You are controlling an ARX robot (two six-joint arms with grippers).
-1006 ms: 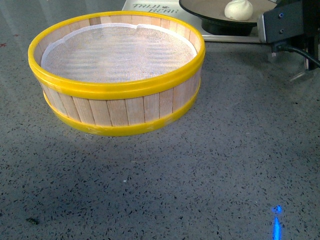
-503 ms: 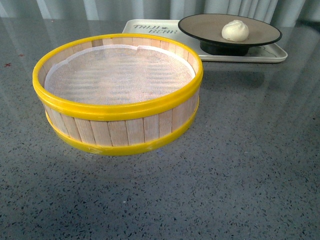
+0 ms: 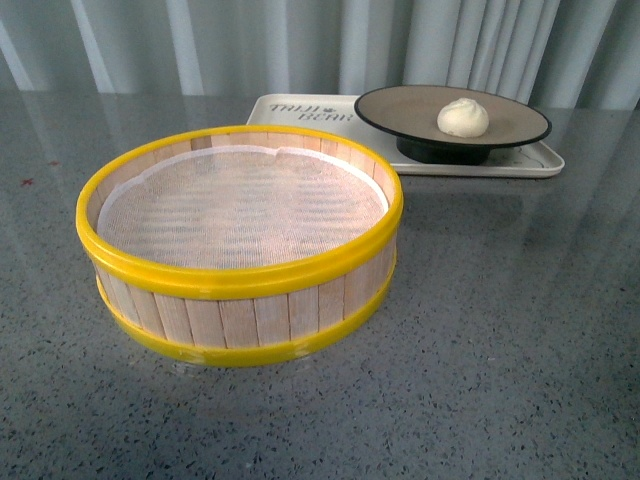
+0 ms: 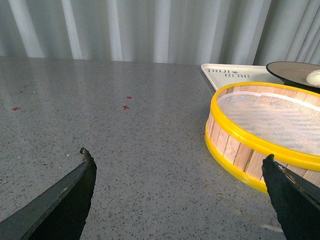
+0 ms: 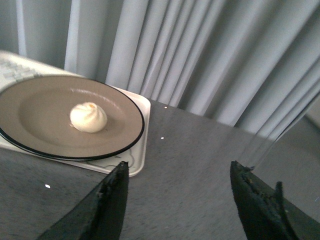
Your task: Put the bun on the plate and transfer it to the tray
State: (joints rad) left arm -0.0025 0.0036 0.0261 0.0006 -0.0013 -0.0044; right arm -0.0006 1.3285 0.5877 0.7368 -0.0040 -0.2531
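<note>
One bun [image 3: 463, 117] is sitting on one plate [image 3: 400, 110], one tray [image 3: 300, 110] is lying under it, and one steamer [image 3: 240, 290] is standing on the table [image 3: 500, 350].

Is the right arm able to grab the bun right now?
Probably yes. The right gripper is open and empty, and the bun sits uncovered on the plate, with only bare table between them.

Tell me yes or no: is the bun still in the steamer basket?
No, the bun sits on the plate on the tray; the steamer basket holds only its liner.
</note>
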